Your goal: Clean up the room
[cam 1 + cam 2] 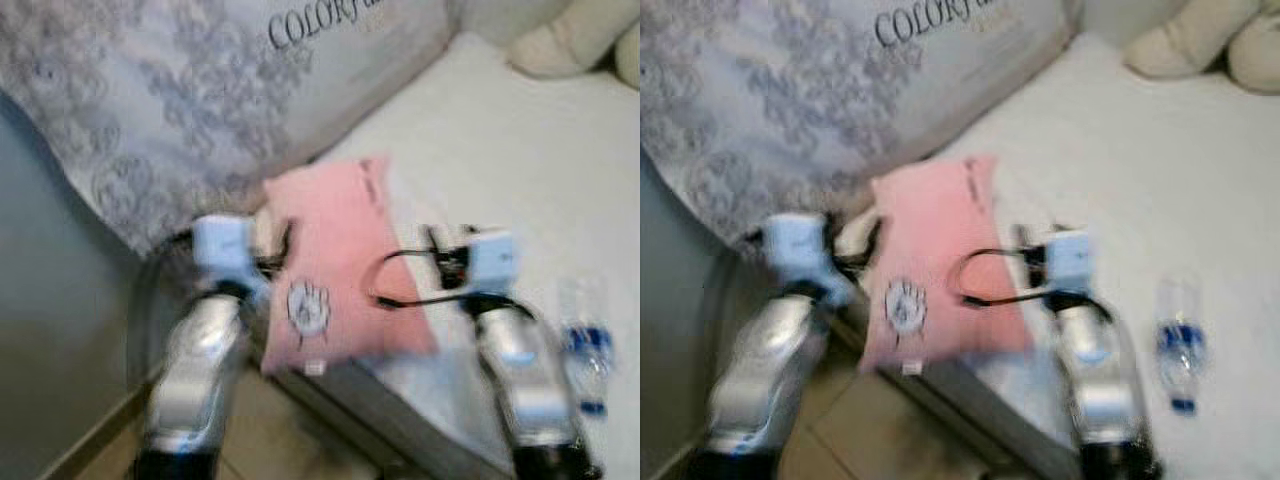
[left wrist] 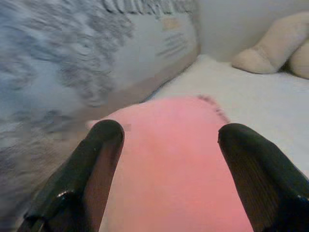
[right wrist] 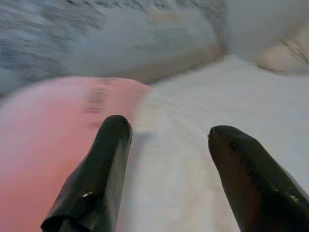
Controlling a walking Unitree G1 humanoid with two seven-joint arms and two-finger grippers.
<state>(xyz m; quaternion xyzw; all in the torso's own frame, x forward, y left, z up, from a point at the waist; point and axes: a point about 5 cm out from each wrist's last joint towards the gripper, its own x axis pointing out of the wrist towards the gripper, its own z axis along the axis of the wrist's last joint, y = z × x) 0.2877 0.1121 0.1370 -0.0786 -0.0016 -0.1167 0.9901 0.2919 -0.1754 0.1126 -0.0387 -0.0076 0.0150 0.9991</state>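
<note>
Left eye view, blurred: a pink cushion lies mid-frame at the white bed's corner, a plastic bottle at lower right.

Left wrist view: the left claw is spread over the cushion.

Right wrist view: the right claw is released beside it.

Soft, even indoor light fills every view, with no glare and only faint shadows. Both eye views are smeared by motion blur, so edges and print read fuzzy. In the wrist views the far background streaks, while the near black fingers stay sharper.
</note>
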